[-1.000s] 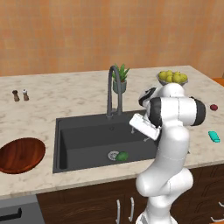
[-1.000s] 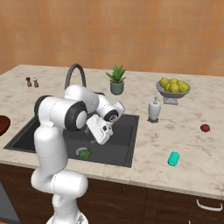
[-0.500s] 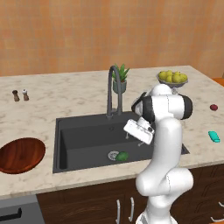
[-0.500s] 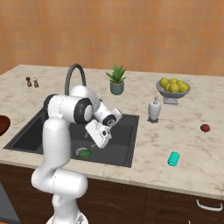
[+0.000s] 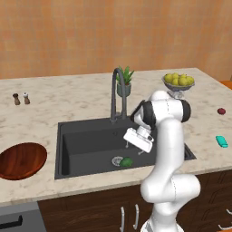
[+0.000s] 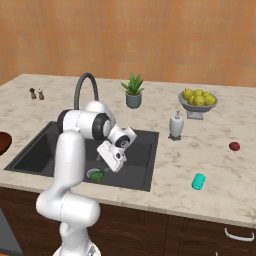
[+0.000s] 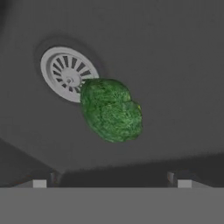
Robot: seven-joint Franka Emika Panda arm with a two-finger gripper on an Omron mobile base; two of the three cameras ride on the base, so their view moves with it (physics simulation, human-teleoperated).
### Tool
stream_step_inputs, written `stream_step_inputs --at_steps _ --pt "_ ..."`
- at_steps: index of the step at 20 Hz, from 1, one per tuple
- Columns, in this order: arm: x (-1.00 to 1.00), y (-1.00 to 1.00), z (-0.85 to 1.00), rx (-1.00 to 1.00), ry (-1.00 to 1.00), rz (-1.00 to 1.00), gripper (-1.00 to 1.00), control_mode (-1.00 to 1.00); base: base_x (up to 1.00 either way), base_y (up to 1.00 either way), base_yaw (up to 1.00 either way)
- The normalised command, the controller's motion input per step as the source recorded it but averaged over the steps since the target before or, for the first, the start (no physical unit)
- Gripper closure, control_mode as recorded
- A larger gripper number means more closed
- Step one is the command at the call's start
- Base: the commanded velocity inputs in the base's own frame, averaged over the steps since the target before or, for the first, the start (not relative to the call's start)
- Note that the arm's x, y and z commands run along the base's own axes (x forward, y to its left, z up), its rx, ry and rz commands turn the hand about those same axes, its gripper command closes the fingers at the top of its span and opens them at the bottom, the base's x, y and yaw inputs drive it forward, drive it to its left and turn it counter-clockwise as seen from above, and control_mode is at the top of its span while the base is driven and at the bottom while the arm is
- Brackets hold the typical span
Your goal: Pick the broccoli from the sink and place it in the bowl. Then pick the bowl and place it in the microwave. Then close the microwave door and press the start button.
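**Now: fingers wide above the broccoli**

Starting at the lower left of the left base view, you'll find the bowl (image 5: 21,160) on the surface, just left of the sink (image 5: 86,138). In the frame's centre, the broccoli (image 5: 126,161) lies on the sink floor, touching the drain (image 5: 117,160). Just right of it, your gripper (image 5: 132,144) hangs over the basin. In the hand view its fingers (image 7: 40,181) stand wide apart at the bottom edge, holding nothing.
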Motion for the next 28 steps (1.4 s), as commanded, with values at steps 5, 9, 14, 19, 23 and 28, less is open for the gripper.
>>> stream_step_inputs --at_steps 5,9,14,19,23,28 --pt "0.23 0.00 -0.53 0.06 -0.07 0.00 -1.00 -1.00 0.00 0.00 0.00" --pt "0.27 0.05 -0.55 0.02 -0.11 0.00 -1.00 -1.00 0.00 0.00 0.00" --pt "0.05 0.34 -0.29 0.00 -0.01 0.00 -1.00 -1.00 0.00 0.00 0.00" --pt "-0.01 0.24 -0.23 0.00 0.00 0.04 -1.00 -1.00 0.00 0.00 0.00" --pt "-0.12 0.08 -0.23 0.00 0.00 0.07 -1.00 -1.00 0.00 0.00 0.00" --pt "-0.21 0.18 -0.21 0.00 0.00 0.06 1.00 -1.00 0.00 0.00 0.00"
